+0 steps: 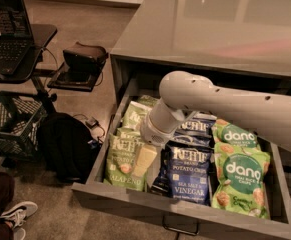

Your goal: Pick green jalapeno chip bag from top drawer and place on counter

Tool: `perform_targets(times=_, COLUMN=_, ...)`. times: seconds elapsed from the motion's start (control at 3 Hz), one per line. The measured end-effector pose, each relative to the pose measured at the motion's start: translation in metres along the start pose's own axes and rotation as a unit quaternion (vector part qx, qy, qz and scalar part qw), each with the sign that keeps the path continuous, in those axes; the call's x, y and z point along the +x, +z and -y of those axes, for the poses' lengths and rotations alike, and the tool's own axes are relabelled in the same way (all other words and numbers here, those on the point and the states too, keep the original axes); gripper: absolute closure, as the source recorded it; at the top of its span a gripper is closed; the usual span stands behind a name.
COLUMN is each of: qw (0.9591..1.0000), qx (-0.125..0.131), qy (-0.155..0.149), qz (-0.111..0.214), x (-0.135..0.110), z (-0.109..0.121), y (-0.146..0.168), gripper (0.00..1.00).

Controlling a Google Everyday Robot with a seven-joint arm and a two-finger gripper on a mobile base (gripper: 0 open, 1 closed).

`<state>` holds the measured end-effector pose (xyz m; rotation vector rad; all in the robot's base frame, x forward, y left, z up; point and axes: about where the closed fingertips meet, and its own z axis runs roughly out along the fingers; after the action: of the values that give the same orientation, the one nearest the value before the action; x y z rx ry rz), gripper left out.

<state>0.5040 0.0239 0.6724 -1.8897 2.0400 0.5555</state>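
The top drawer point(135, 203) stands pulled out below the counter point(210, 29), with its thin metal handle point(180, 229) at the front. Olive-green Kettle jalapeno chip bags lie in a row along its left side; the front one point(119, 165) shows JALAPENO at its bottom. My white arm reaches down from the right into the drawer. My gripper point(144, 160) is low over the right edge of the front jalapeno bag, its pale tip against the bag. The wrist hides the bags behind it.
Dark blue Kettle sea salt and vinegar bags point(189, 176) fill the drawer's middle, bright green Dang bags point(240, 176) its right. On the floor to the left are a black backpack point(65, 144), a green crate point(10, 124), a laptop stand point(5, 29) and a person's shoe point(20, 211).
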Motion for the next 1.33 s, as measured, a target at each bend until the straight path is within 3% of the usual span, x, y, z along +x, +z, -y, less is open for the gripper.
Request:
perform_targets(times=0.67, qw=0.9938, qx=-0.036, qy=-0.078, qz=0.07, x=-0.028, z=-0.019, y=-0.004, gripper=0.0)
perform_targets(times=1.0, qw=0.9925, qx=-0.042, qy=-0.077, qz=0.085, x=-0.023, z=-0.015, y=0.004, gripper=0.0)
perform_targets(times=1.33, qw=0.9945, qx=-0.037, qy=-0.051, qz=0.084, x=-0.002, z=-0.001, y=0.022, gripper=0.0)
